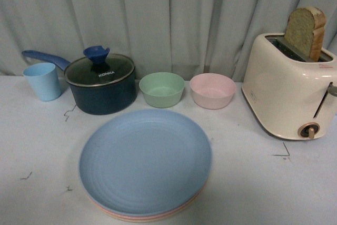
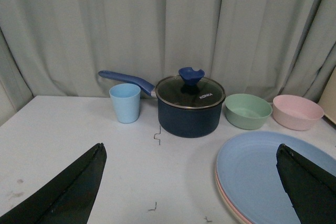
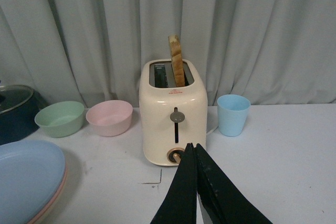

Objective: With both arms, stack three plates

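Note:
The three plates lie in one stack at the front middle of the table. The light blue plate (image 1: pixel 145 159) is on top, and only the thin rims of the pink plate (image 1: pixel 108 212) and the beige plate (image 1: pixel 138 219) show under it. Neither arm appears in the front view. In the left wrist view my left gripper (image 2: pixel 190 148) is open, with its fingers wide apart, one over the bare table and the other over the stack (image 2: pixel 257 174). My right gripper (image 3: pixel 191 146) is shut and empty, in front of the toaster, with the stack (image 3: pixel 26 177) off to one side.
Behind the stack stand a dark blue lidded saucepan (image 1: pixel 101 82), a light blue cup (image 1: pixel 42 81), a green bowl (image 1: pixel 161 89) and a pink bowl (image 1: pixel 212 90). A cream toaster (image 1: pixel 287 96) holding a bread slice (image 1: pixel 304 31) stands at the right. Another blue cup (image 3: pixel 233 115) stands beyond the toaster.

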